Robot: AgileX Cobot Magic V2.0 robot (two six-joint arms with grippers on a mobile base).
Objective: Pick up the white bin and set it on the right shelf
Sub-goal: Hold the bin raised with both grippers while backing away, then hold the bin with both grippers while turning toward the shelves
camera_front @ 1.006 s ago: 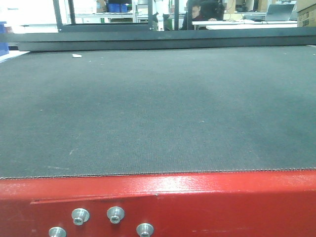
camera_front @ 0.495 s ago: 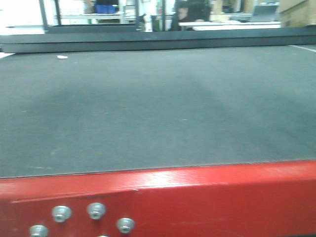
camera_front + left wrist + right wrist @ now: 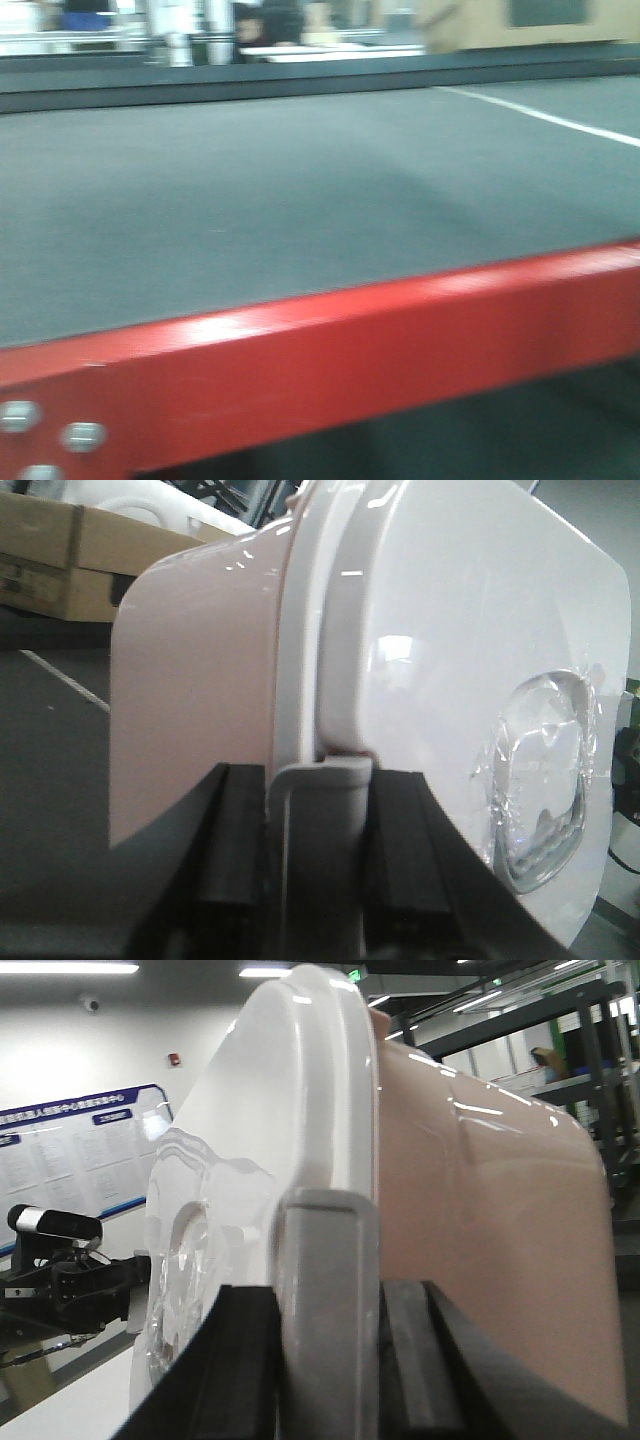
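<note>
blurred grey table (image 3: 300, 200), left end effector (image 3: 320, 870) and right end effector (image 3: 325, 1360) clamped on rim of white bin (image 3: 195, 680) (mostly cropped)

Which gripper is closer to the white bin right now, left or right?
Neither, both touch it. The left gripper is shut on the white bin rim; the right gripper grips the rim too.

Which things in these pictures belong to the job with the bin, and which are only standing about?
Belong to the job:
- white bin
- left gripper, shut on its rim
- right gripper, shut on the opposite rim
- right shelf: not in view

Only standing about:
- red-framed table
- cardboard box
- notice board on the wall
</note>
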